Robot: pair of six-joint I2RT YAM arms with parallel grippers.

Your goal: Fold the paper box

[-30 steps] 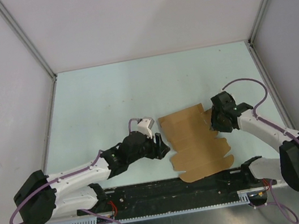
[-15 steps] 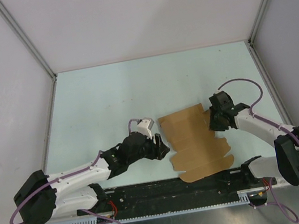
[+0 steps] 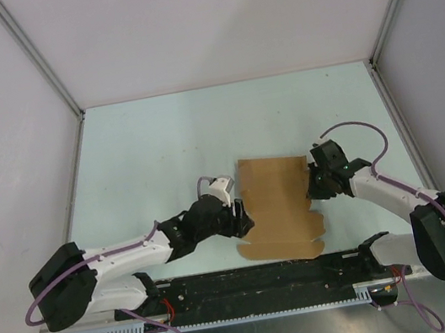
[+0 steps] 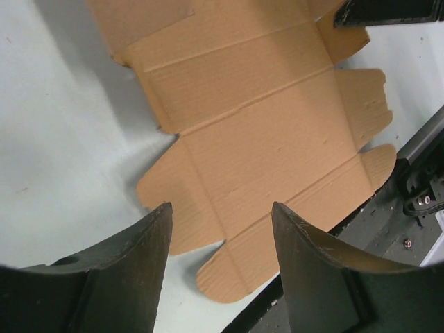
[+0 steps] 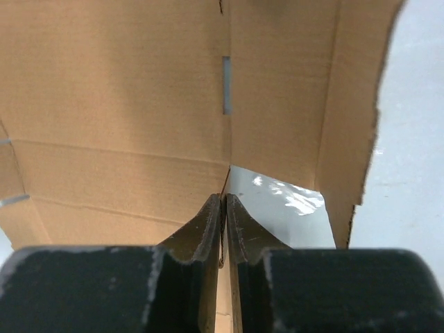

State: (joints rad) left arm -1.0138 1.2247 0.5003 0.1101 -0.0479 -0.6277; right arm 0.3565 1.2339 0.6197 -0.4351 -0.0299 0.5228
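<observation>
**A:** While the right gripper (image 5: 223, 202) clamps the paper box's (image 3: 273, 205) right flap, why lift it off the table (image 3: 159, 143)?

**B:** Likely to start a crease. The sheet lies near-centre. The left gripper (image 4: 222, 215) hangs agape over its left edge, holding nothing, probably ready to brace.

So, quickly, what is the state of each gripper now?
Left gripper: open, holding nothing.
Right gripper: closed on a flap of the paper box.
</observation>
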